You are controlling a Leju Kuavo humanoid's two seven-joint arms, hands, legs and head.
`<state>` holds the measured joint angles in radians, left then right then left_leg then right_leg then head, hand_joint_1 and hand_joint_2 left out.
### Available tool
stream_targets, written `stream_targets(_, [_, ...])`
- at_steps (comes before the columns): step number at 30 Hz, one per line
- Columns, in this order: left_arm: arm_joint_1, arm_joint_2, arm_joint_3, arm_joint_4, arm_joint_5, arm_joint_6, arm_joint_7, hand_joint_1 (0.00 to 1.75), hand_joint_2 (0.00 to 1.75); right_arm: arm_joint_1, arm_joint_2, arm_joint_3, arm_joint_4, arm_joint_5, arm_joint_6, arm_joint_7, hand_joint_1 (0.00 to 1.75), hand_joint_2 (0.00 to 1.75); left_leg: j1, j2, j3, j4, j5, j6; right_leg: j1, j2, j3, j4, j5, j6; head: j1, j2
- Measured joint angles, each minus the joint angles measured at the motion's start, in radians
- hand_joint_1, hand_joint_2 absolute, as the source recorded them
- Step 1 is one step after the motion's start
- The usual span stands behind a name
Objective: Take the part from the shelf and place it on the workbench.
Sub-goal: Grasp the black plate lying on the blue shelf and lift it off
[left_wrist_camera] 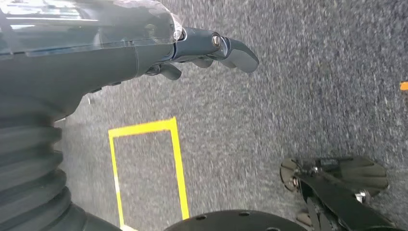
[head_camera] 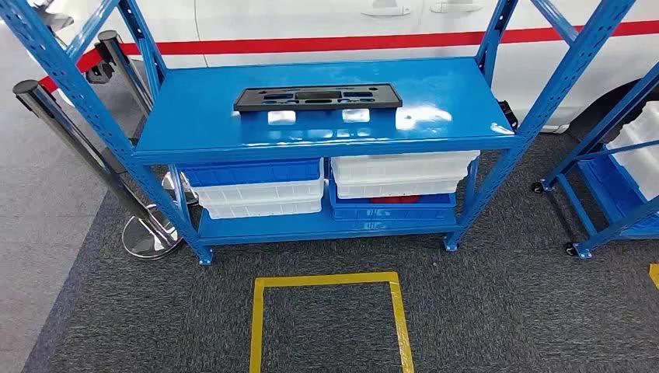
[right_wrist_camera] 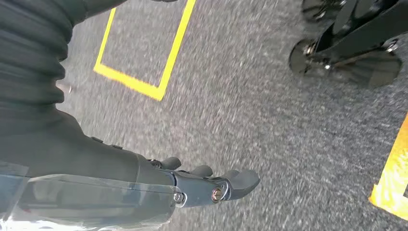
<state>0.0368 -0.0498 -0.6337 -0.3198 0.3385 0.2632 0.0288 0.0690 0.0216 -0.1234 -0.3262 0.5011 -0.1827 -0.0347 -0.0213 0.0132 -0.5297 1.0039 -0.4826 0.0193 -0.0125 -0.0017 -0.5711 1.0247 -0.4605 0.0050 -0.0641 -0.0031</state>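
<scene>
Grey carpet (left_wrist_camera: 288, 96) lies under both hanging arms. Left hand (left_wrist_camera: 202, 48) and right hand (right_wrist_camera: 202, 185) hold nothing, fingers loosely extended. Black part (head_camera: 318, 97) lies flat on the blue shelf (head_camera: 194, 116) top, untouched; the whole task remains, I judge.

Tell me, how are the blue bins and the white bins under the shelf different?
The blue bin tops the left stack, while a white bin tops the right stack. On the left, white bins lie underneath; on the right, a blue bin lies underneath. All share the blue shelf's lower level.
</scene>
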Motion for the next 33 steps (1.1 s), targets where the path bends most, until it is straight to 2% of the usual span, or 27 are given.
stream_targets(2, [-0.004, -0.001, -0.024, 0.004, 0.013, 0.012, 0.003, 0.00, 1.75, -0.003, 0.001, -0.005, 0.003, 0.022, -0.008, 0.000, 0.00, 1.75, 0.000, 0.000, 0.000, 0.000, 0.000, 0.000, 0.000, 0.000, 0.000, 0.000, 0.000, 0.000, 0.000, 0.000])
stream_targets(6, [-0.020, -0.008, -0.120, 0.021, 0.066, 0.058, 0.011, 0.00, 0.00, -0.019, 0.005, -0.017, 0.015, 0.111, -0.039, -0.002, 0.00, 0.00, 0.000, 0.000, 0.000, 0.000, 0.000, 0.001, 0.000, 0.000, 0.000, 0.000, 0.000, 0.001, 0.000, 0.000])
stream_targets(22, [-0.073, -0.022, -0.443, 0.080, 0.266, 0.219, 0.021, 0.00, 0.00, -0.197, 0.056, 0.010, 0.024, 0.503, -0.141, -0.073, 0.00, 0.00, -0.001, 0.000, -0.001, 0.001, 0.002, 0.002, -0.001, 0.000, 0.000, 0.000, 0.002, 0.002, 0.000, 0.000])
stream_targets(33, [-0.113, -0.021, -0.664, 0.127, 0.385, 0.305, 0.091, 0.00, 0.00, -0.413, 0.083, 0.060, -0.029, 0.610, -0.201, -0.279, 0.00, 0.00, -0.001, 0.000, -0.001, 0.002, 0.005, 0.005, 0.000, 0.000, 0.000, 0.000, 0.004, 0.005, 0.000, 0.000])
